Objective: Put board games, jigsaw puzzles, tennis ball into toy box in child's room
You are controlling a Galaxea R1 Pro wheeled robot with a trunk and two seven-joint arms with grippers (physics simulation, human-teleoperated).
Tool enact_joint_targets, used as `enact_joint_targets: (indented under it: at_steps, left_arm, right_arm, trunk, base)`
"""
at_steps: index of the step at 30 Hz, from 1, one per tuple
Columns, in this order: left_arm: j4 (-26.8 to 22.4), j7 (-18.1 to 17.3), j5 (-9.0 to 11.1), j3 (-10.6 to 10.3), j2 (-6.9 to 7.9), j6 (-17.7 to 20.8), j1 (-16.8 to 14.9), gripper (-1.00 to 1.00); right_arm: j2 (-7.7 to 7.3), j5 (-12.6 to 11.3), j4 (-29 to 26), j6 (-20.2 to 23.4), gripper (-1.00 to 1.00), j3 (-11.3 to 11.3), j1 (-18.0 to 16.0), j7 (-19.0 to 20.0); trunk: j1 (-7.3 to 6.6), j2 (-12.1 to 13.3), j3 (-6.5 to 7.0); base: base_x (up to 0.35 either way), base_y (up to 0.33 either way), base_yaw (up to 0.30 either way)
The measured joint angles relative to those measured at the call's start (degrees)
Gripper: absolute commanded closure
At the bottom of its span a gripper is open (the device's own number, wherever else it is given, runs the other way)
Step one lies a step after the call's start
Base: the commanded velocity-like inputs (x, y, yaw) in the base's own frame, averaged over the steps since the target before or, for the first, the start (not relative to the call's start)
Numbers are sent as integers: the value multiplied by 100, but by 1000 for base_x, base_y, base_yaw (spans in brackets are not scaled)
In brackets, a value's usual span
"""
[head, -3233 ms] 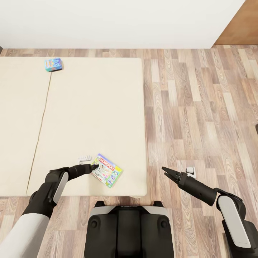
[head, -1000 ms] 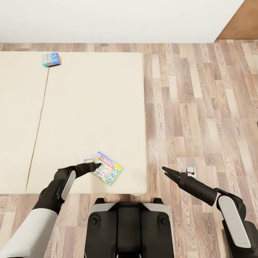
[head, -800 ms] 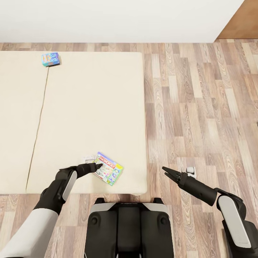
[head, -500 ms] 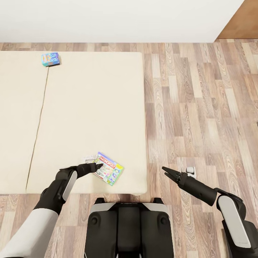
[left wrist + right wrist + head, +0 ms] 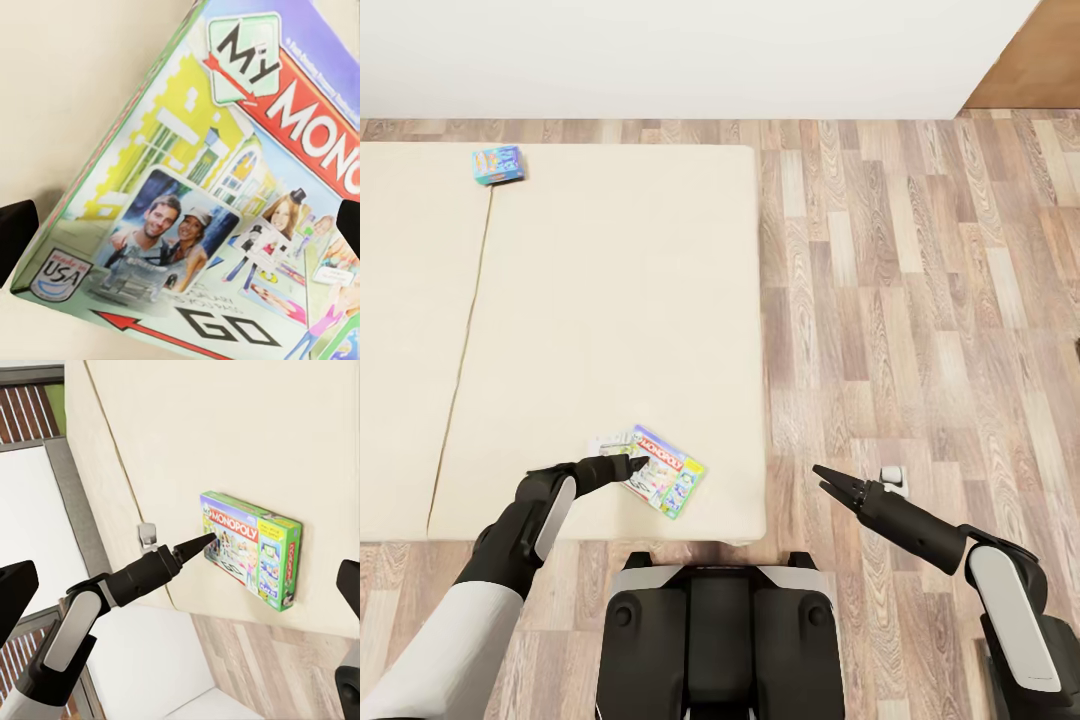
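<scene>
A wood-plank floor (image 5: 920, 300) fills the right half of the head view, with a white wall (image 5: 660, 50) across the top and a brown door (image 5: 1030, 60) in the upper right corner. The cream bed (image 5: 610, 300) covers the left and centre, a seam running down its left part, and nothing lies between the arm and the boxes. The Monopoly box (image 5: 660, 483), green-edged with a red banner, rests flat near the bed's lower right corner. The left gripper (image 5: 630, 464) touches the box's near-left edge; in the left wrist view the lid (image 5: 225, 202) sits between two dark fingertips, jaws apart around it, not clamped. The right gripper (image 5: 822, 478) hangs over the floor at lower right, jaws slightly parted, holding nothing. A light-blue game box (image 5: 497, 164) lies at the bed's upper left. A small white part is fixed at the right arm's wrist. Against half a second ago, the Monopoly box and left gripper are unmoved.
</scene>
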Motion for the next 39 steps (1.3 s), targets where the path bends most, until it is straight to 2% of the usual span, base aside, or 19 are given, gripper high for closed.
enact_joint_targets:
  at_steps: [39]
  left_arm:
    - [-18, -15, 21, 8, -1, 88, 0, -100]
  right_arm:
    - [-57, 0, 4, 0, -100, -8, 0, 2]
  trunk:
    - [0, 0, 0]
  base:
    - [-15, -99, 0]
